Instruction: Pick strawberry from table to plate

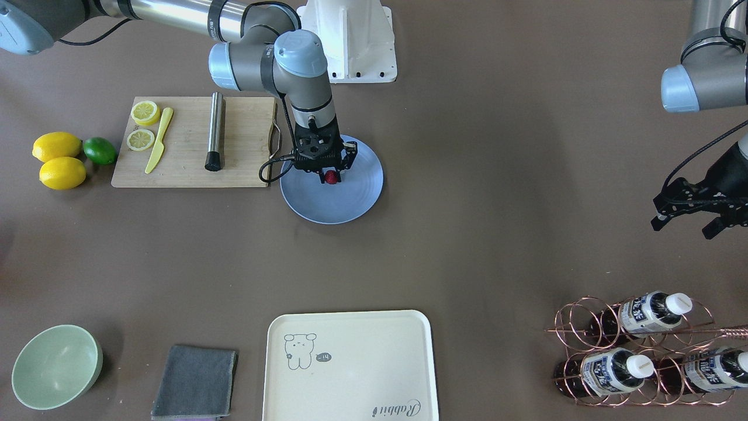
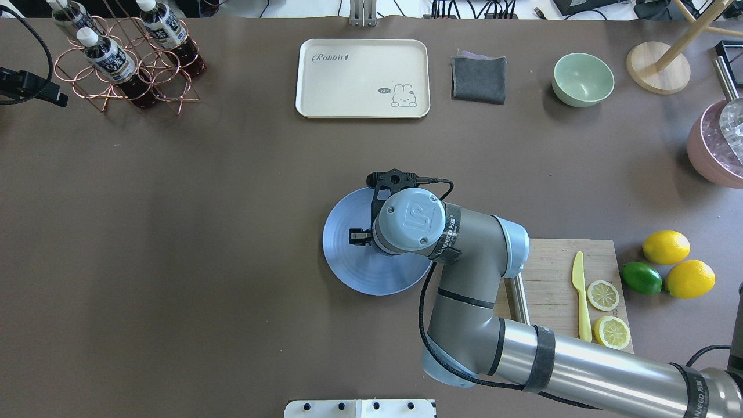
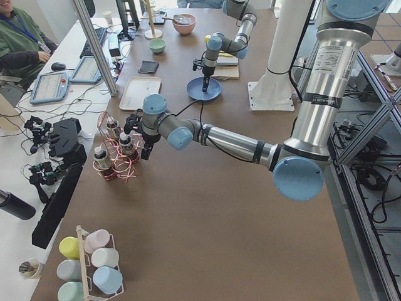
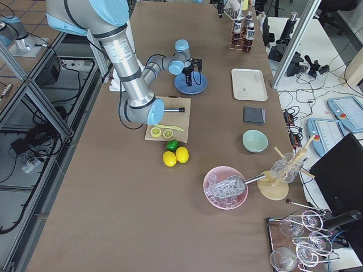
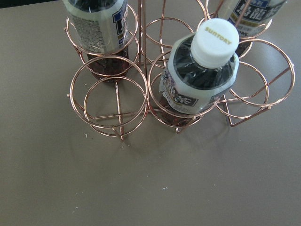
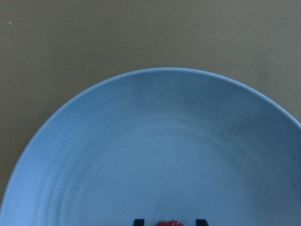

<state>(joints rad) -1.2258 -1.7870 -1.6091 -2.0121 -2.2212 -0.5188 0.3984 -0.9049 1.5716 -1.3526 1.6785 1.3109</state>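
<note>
The small dark-red strawberry (image 1: pixel 331 177) rests on the round blue plate (image 1: pixel 362 193), which lies on the grey-brown table (image 1: pixel 467 245) beside the cutting board. My right gripper (image 1: pixel 333 175) points straight down over the plate, open, its fingers on either side of the berry with a gap to each. The right wrist view shows the strawberry (image 6: pixel 169 223) at the bottom edge between two black fingertips (image 6: pixel 138 221), above the plate (image 6: pixel 155 150). In the overhead view the wrist hides the berry over the plate (image 2: pixel 348 255). My left gripper (image 1: pixel 684 225) hangs open and empty far off, near the bottle rack.
A wooden cutting board (image 1: pixel 187 169) with lemon slices, a yellow knife and a steel cylinder lies just beside the plate. Two lemons (image 1: pixel 56 146) and a lime (image 1: pixel 100 150) lie beyond it. A cream tray (image 1: pixel 350 365), grey cloth (image 1: pixel 196 383), green bowl (image 1: pixel 55 365) and copper bottle rack (image 1: pixel 643 351) line the far edge.
</note>
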